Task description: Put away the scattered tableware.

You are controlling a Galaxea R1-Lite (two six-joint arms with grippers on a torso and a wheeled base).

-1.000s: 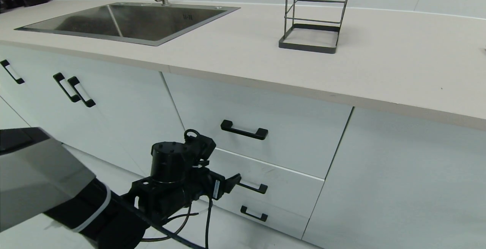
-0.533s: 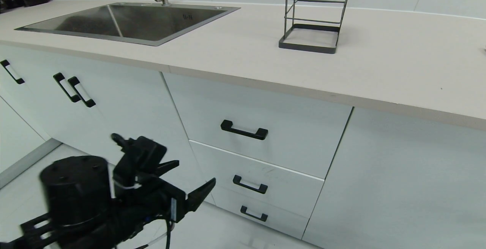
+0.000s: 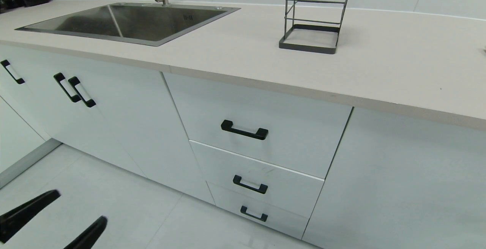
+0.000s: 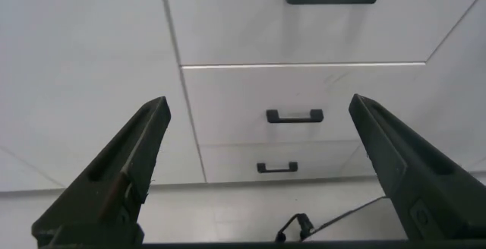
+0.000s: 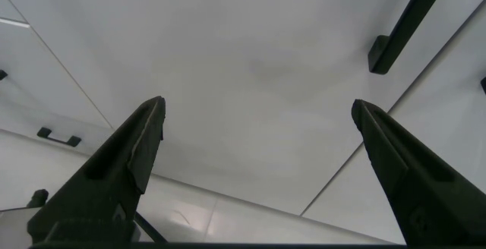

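Pale cabinets (image 3: 125, 120) are standing shut under the tabletop (image 3: 379, 70), while the left tool (image 3: 80, 205) and right tool (image 5: 258, 103) are hanging released and unladen before the drawers (image 3: 258, 165), the left one drawing back from them.

I see the sink (image 3: 125, 21) set into the countertop (image 3: 235, 51) at left, the wire rack (image 3: 306, 47) standing on it further right — three drawers (image 3: 281, 180) stacked below, between them.
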